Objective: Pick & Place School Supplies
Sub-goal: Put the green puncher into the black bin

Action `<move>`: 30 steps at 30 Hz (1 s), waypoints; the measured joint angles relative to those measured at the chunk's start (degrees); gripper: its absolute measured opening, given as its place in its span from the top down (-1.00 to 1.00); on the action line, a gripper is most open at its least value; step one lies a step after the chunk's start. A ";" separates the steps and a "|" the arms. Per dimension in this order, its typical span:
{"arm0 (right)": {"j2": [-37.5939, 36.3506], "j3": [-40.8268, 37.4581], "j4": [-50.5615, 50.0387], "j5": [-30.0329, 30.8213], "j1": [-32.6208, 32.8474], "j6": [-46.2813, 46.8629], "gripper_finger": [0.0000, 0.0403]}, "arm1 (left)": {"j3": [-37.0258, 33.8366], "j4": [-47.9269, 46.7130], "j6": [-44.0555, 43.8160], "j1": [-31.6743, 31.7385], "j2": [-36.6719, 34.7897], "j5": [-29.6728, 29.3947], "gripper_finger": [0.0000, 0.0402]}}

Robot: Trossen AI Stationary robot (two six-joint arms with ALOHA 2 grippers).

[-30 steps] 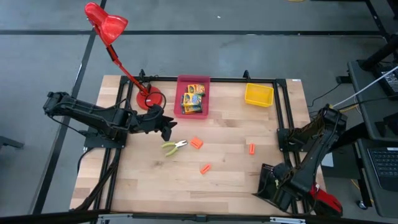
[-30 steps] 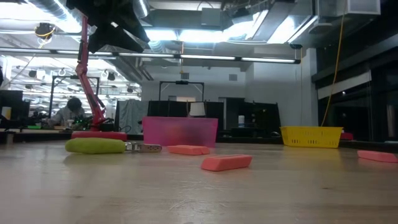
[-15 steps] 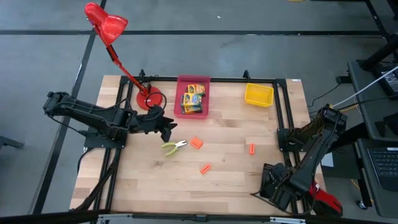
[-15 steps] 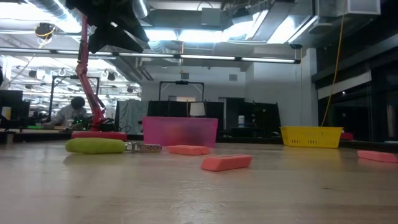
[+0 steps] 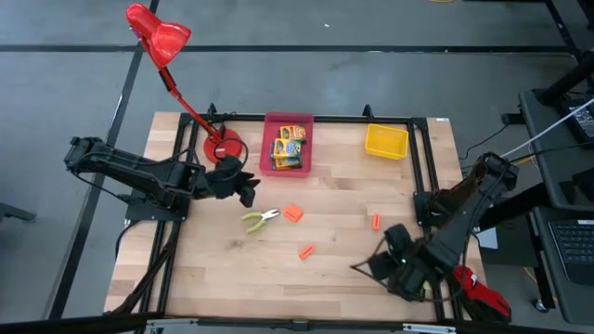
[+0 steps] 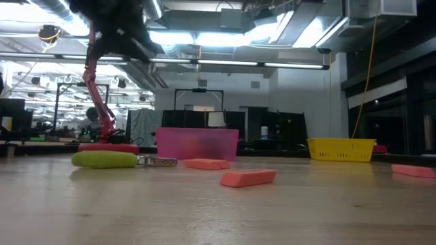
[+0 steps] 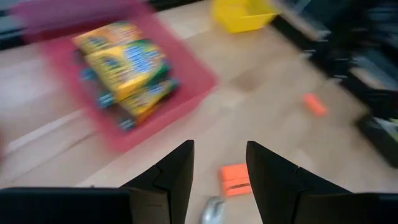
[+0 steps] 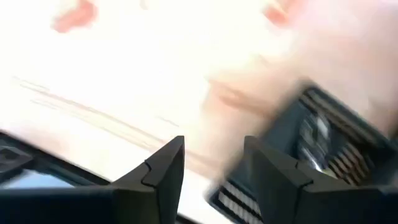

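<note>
From above, we see the wooden table [image 5: 232,278] with the left gripper [image 5: 247,192] hovering between the red lamp's base [image 5: 224,147] and the pliers [image 5: 261,218], holding nothing. The pliers with lime-green handles lie just beside an orange piece [image 5: 293,213]; a second orange piece [image 5: 306,251] lies nearer the front edge and a third [image 5: 375,222] sits toward the right. The crayon boxes [image 5: 289,146] rest in the pink bin [image 5: 287,120] at the back edge, and the yellow bin [image 5: 386,141] stands well apart to its right. The right gripper [image 5: 371,266] hangs well above the table's right front area, near the third orange piece, with nothing in it.

At table height, we see the green handle [image 6: 104,159] lying flat, orange pieces [image 6: 248,177] on the wood, and both bins behind them.

Through the left wrist camera, we see its two fingers [image 7: 176,174] standing apart with empty air between them, above an orange piece [image 7: 234,179] and a metal tip of the pliers; the crayon boxes [image 7: 124,62] fill the pink bin beyond.

Through the right wrist camera, heavily blurred, its fingers [image 8: 163,173] stand parted over wood and the corner of a black mesh tray, gripping nothing.
</note>
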 joint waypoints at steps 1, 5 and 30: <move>-0.02 0.74 0.28 1.86 -1.19 -2.26 0.17 | 0.00 -2.69 -2.46 0.00 -0.24 -0.90 0.29; -0.02 3.18 1.83 5.95 -6.74 -14.54 0.20 | -0.01 -13.60 -6.55 -0.31 -0.39 0.06 0.29; -0.39 10.49 1.88 18.75 -18.35 -37.92 0.21 | -8.37 -2.82 -9.87 -3.69 18.53 19.74 0.29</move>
